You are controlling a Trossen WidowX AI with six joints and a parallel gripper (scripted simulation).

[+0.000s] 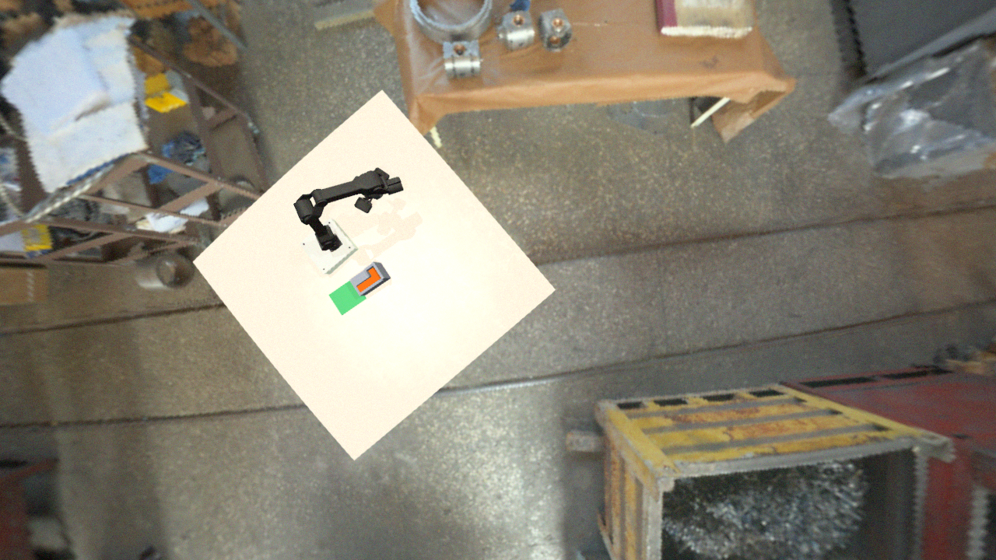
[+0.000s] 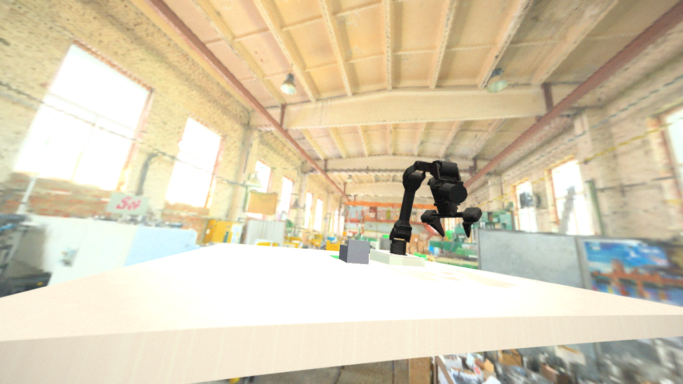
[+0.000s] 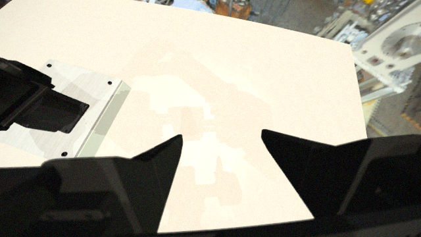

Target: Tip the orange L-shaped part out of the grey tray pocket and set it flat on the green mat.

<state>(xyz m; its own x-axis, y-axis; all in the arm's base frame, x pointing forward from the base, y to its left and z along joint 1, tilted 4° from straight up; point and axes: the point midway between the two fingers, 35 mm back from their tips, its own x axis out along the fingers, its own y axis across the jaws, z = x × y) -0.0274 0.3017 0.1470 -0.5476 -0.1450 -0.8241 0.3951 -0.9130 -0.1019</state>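
On the left of my top view I see the green mat [image 1: 345,299] lying flat on the big pale table [image 1: 431,362]. Right next to it, touching its edge, sits the grey tray [image 1: 366,280]. The orange L-shaped part [image 1: 369,279] lies inside the tray's pocket. I cannot tell from so far up if one end is tipped.

A little up from the tray is the white base plate [image 1: 327,259] where my black arm [image 1: 327,198] stands. The arm bends up and reaches to the right, away from the tray. My gripper [image 1: 362,204] hangs well apart from the part.

In my side view the tray [image 2: 354,251] is a small grey block, and the gripper [image 2: 451,224] hangs high over the table to its right.

In my wrist view the base plate [image 3: 82,108] is on the left. The gripper [image 3: 221,141] is spread wide, and only bare table [image 3: 250,66] shows between its two black fingers. It holds nothing.
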